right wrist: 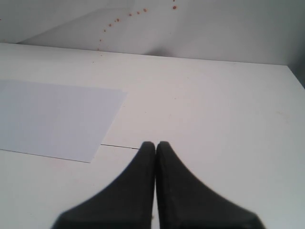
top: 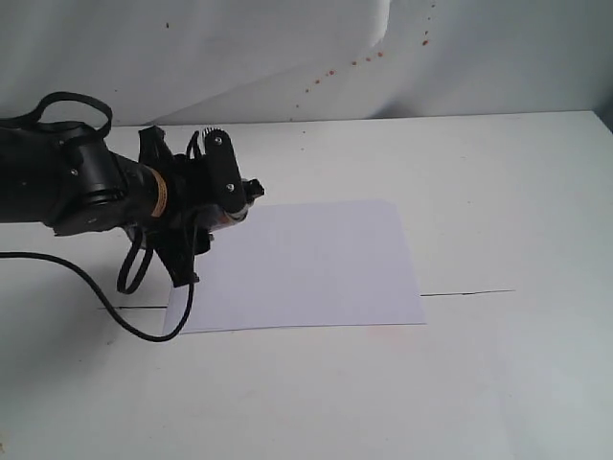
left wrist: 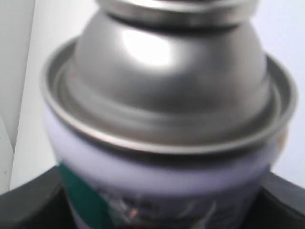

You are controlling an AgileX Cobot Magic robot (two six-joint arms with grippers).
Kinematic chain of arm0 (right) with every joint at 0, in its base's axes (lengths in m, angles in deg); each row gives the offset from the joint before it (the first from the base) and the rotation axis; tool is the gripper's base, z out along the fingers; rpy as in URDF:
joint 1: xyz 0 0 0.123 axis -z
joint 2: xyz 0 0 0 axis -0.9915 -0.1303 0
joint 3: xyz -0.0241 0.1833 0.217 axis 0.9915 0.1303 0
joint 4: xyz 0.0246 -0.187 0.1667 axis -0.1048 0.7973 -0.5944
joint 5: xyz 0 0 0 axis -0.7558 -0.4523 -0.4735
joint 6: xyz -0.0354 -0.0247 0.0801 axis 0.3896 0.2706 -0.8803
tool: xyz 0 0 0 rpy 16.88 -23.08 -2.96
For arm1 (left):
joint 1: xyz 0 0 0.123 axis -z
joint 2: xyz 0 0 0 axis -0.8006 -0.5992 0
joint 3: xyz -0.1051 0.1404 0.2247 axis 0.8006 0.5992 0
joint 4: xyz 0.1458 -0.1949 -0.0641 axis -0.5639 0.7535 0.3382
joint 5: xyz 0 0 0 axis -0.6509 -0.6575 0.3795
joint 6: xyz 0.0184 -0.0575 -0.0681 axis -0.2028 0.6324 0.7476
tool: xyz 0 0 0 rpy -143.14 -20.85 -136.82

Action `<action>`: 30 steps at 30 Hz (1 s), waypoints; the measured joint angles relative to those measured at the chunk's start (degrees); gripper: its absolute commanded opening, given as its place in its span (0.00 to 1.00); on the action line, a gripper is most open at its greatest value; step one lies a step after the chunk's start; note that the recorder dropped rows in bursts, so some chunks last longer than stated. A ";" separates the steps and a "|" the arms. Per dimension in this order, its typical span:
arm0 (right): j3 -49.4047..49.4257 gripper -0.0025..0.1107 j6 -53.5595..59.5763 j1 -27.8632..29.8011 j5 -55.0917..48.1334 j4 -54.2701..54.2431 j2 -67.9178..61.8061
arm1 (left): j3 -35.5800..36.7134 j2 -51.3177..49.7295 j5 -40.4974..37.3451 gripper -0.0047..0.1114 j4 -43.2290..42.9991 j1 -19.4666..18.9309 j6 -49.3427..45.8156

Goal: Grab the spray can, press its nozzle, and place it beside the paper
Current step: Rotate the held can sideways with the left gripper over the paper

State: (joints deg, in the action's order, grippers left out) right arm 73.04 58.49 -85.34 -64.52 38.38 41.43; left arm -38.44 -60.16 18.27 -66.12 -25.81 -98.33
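The spray can (left wrist: pixel 167 90) fills the left wrist view: a silver domed top over a white label with a green patch. My left gripper (left wrist: pixel 157 210) is shut on its body, with dark fingers (left wrist: pixel 28 200) at both sides. In the exterior view the left gripper (top: pixel 218 192) holds the can tilted above the paper's far left corner, and the black nozzle (top: pixel 256 189) points right. The white paper (top: pixel 306 264) lies flat mid-table and also shows as the paper (right wrist: pixel 52 117) in the right wrist view. My right gripper (right wrist: pixel 156 145) is shut and empty over bare table, right of the paper and outside the exterior view.
A black cable (top: pixel 144 321) loops from the left arm onto the table by the paper's near left corner. A thin dark seam (top: pixel 469 291) runs across the white table. A white backdrop (top: pixel 316 57) with orange specks closes the far side.
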 measured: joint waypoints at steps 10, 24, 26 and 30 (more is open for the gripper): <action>0.00 0.02 0.00 0.00 0.00 0.00 0.00 | -12.52 0.00 -16.58 0.04 18.94 0.94 -12.16; 0.00 0.02 0.00 0.00 0.00 0.00 0.00 | -20.07 -6.51 -27.75 0.04 28.86 3.37 -26.77; 0.00 0.02 0.00 0.00 0.00 0.00 0.00 | -21.22 -6.78 -28.34 0.04 29.98 3.37 -26.77; 0.00 0.02 0.00 0.00 0.00 0.00 0.00 | -22.32 -6.78 -28.34 0.04 30.77 3.59 -27.91</action>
State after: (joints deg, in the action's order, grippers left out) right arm 73.04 58.49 -85.34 -64.52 38.38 41.43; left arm -60.77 -66.93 -10.07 -35.35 -22.22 -126.24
